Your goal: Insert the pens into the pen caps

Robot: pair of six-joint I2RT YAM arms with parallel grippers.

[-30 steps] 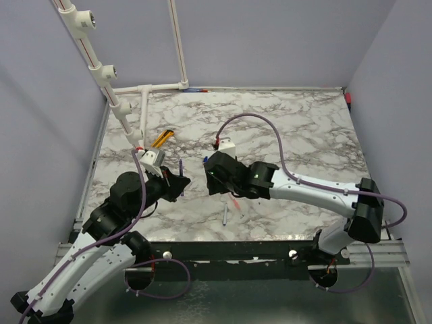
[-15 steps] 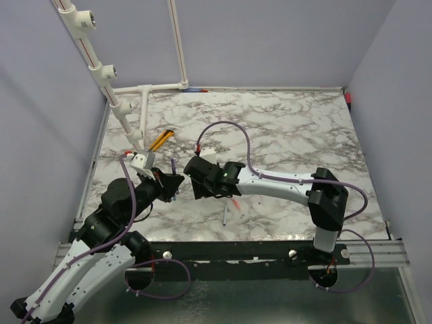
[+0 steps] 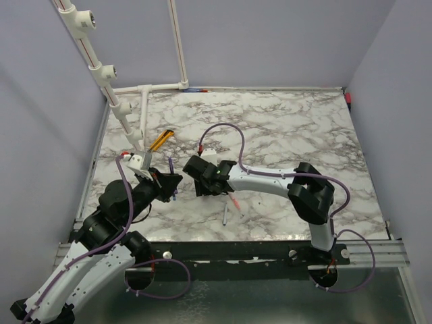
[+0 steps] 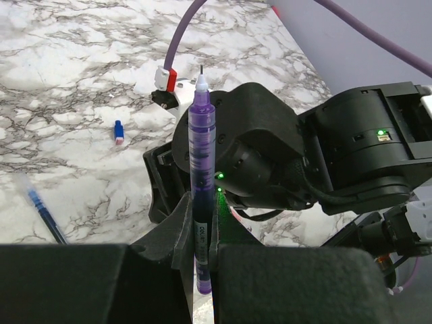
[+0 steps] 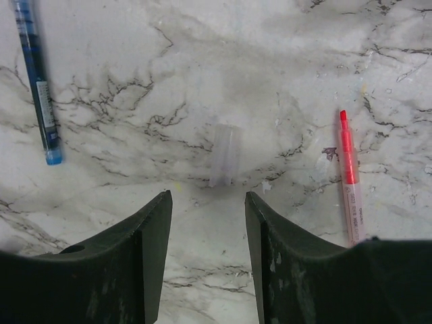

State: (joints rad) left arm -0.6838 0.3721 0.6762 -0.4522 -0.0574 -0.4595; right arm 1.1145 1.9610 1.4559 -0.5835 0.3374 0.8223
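Note:
My left gripper (image 4: 200, 229) is shut on a dark purple-blue pen (image 4: 201, 169), held upright with its fine tip up, close in front of the right arm's wrist. From above, this pen (image 3: 171, 166) stands just left of my right gripper (image 3: 197, 183). My right gripper (image 5: 208, 199) is open and points down at the marble, with nothing between its fingers. A pale see-through pen cap (image 5: 224, 154) lies just ahead of its fingertips. A blue-and-white pen (image 5: 37, 81) lies to the left and a red pen (image 5: 351, 182) to the right. A small blue cap (image 4: 119, 131) lies further off.
A yellow-and-black flat tool (image 3: 160, 140) lies at the back left. A white pipe frame (image 3: 111, 94) stands along the left and back edges. Purple walls close in the marble table (image 3: 304, 128). From above, the red pen (image 3: 234, 201) and blue pen (image 3: 225, 214) lie near the front edge.
The right arm has swung left until its gripper is close to the left gripper, and its jaws have narrowed a little. The left gripper shifted slightly with its pen.

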